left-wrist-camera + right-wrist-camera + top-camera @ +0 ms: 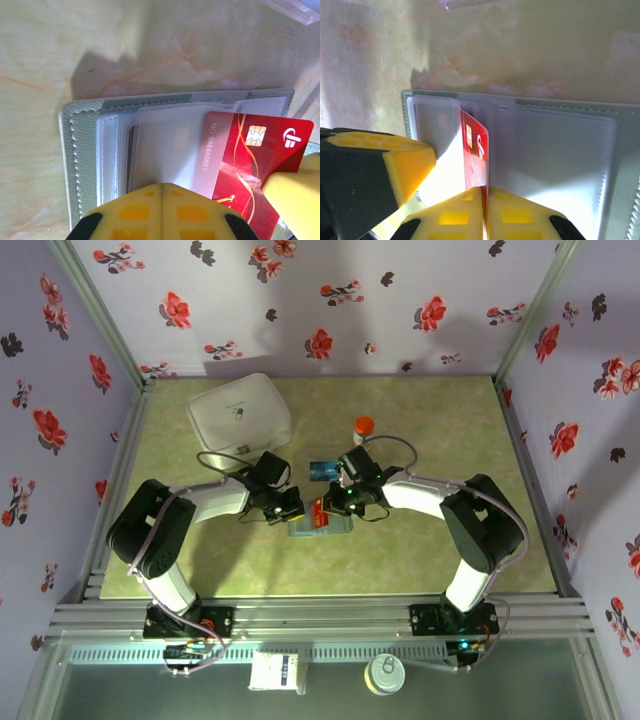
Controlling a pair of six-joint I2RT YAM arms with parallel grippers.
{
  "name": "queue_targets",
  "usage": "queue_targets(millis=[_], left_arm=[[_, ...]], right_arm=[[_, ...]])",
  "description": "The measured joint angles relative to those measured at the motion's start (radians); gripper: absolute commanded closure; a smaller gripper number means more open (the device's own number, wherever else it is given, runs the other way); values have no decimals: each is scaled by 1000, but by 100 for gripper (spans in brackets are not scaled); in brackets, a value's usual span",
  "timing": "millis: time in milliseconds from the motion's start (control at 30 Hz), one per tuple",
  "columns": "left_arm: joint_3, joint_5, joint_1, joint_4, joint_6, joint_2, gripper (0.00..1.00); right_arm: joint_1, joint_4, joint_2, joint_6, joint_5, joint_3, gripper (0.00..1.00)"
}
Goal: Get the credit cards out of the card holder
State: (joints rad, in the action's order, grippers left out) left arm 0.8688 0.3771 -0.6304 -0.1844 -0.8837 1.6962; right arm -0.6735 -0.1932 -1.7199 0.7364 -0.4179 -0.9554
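The green bench [450, 420] carries a white case [238, 412] near its far left corner. The card holder [85, 150] lies open about the middle of the bench, a little toward the near edge. A blue card [322, 469] lies free on the bench just beyond the holder, toward the far edge. The red card [250, 160] is partly out of a clear sleeve.

The right pincer [485, 200] is clamped on the edge of the red card. The left pincer [161, 200] has its pads together and sits on the holder; I cannot tell whether a sleeve is between them.

I think the risk is in the pull. If the left pincer slips, the soft holder may slide or rise together with the card. The grip is on a thin edge only, so the card could bend or escape when the sleeve holds it back.
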Motion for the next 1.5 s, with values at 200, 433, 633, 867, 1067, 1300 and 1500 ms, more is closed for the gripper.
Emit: queue_targets(millis=[200, 433, 633, 867, 1067, 1300, 1500], left_arm=[[0, 0, 0, 0, 0, 0, 100], [5, 0, 0, -11, 0, -1, 96], [7, -4, 0, -32, 4, -16, 94], [3, -11, 3, -41, 8, -64, 93], [-27, -18, 15, -47, 8, -101, 92], [-56, -27, 31, -80, 8, -146, 92], [-69, -37, 35, -100, 12, -196, 92]], right_arm=[[1, -39, 11, -25, 3, -16, 93], [1, -129, 19, -83, 27, -71, 94], [1, -262, 18, -215, 53, -151, 97], [1, -453, -15, -529, 144, -314, 100], [2, -574, -62, -846, 203, -420, 100], [2, -723, -115, -1240, 217, -541, 100], [22, -819, -198, -1446, 219, -676, 100]])
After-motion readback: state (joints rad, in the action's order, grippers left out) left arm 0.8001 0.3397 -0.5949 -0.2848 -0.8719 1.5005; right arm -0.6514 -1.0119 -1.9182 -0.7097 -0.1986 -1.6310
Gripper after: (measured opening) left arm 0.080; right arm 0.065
